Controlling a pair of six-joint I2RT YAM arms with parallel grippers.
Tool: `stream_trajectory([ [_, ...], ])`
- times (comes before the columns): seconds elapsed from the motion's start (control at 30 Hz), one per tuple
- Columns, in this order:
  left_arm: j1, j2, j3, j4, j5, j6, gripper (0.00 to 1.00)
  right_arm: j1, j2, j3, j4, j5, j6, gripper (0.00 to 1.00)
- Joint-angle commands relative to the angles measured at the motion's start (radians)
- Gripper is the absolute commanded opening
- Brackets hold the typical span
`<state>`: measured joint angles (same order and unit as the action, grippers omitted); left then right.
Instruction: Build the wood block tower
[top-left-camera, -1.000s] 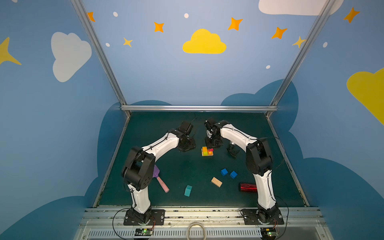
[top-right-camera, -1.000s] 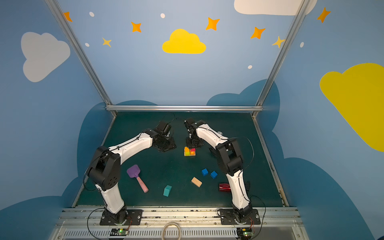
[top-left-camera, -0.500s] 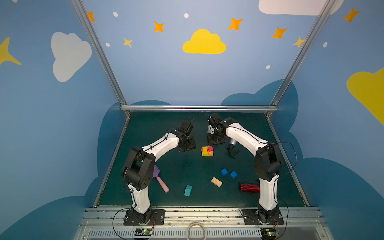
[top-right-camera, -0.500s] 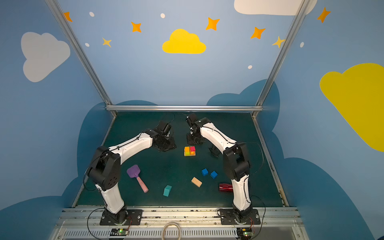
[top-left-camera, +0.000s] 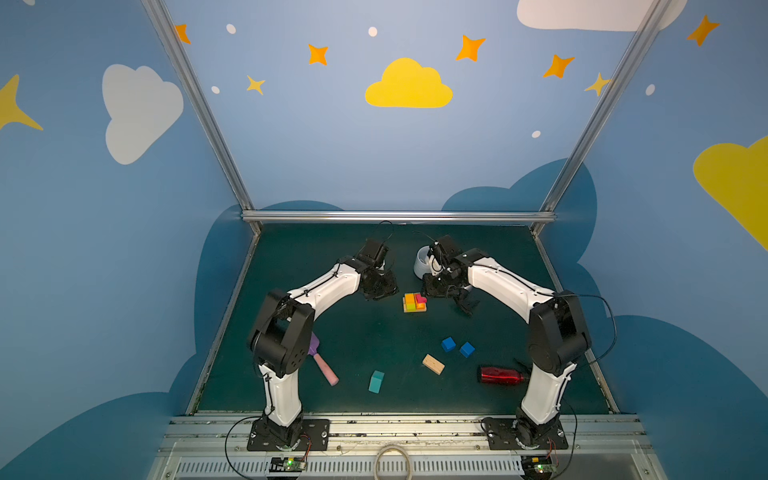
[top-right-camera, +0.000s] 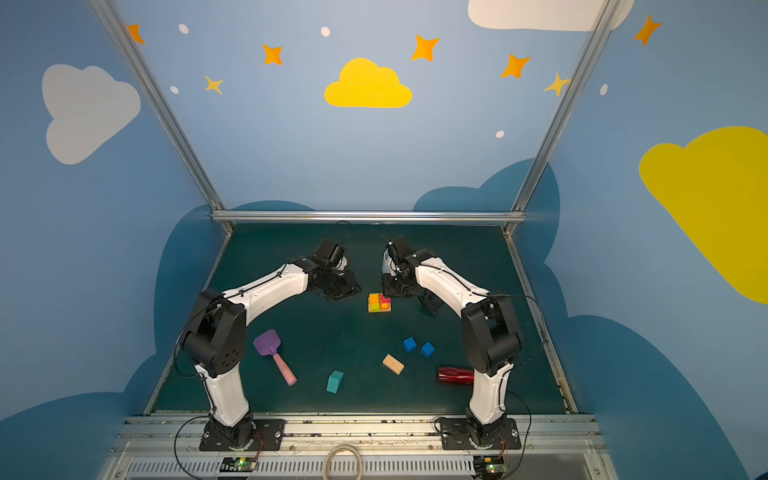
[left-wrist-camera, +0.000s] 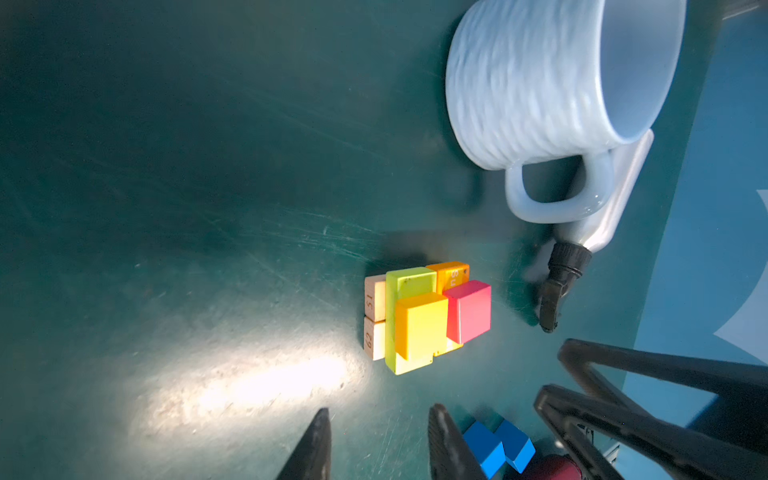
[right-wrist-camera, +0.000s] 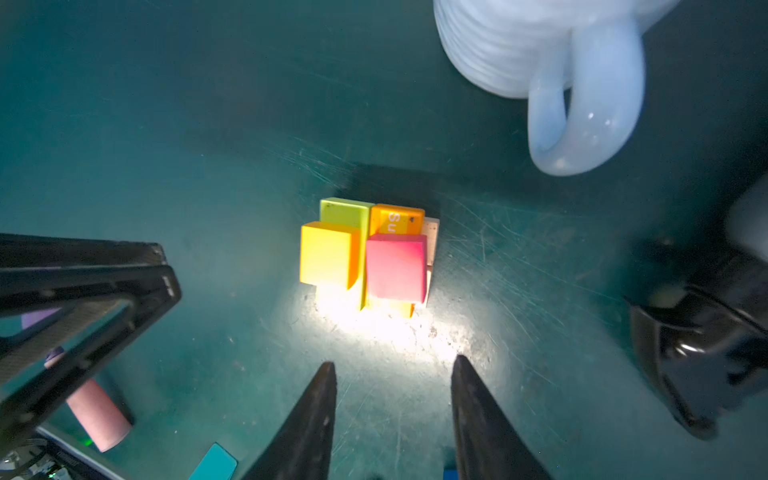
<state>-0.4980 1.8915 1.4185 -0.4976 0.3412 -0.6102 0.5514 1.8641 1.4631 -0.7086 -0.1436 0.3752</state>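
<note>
Left gripper (left-wrist-camera: 380, 409) and right gripper (right-wrist-camera: 395, 361) are hovering parted and empty. The tower (right-wrist-camera: 365, 253) is standing just ahead of both. Probably fetching blue cubes (top-left-camera: 448, 344) behind them next: lift straight up, avoiding the tower.

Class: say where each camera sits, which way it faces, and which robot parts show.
Both top views: high in front, looking down at table, left arm, right arm.
Left wrist: on the left arm, facing the tower past the left claw.
Right wrist: on the right arm, facing the tower past the right claw.
Shared: both wrist views show the mug.
</note>
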Motion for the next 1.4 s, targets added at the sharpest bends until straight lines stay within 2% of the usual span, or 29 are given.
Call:
stream_trajectory([
  [0.0,0.003,0.043,0.034,0.001,0.035,-0.001,0.36,-0.017,-0.037,-0.029,0.085,-0.061,0.015,0.44],
  [0.6,-0.028,0.153,0.133,-0.018,0.067,-0.010,0.29,-0.068,-0.018,-0.133,0.214,-0.147,0.042,0.41],
  [1.37,-0.047,0.216,0.213,-0.098,0.038,0.001,0.27,-0.082,0.052,-0.122,0.243,-0.194,0.057,0.39],
])
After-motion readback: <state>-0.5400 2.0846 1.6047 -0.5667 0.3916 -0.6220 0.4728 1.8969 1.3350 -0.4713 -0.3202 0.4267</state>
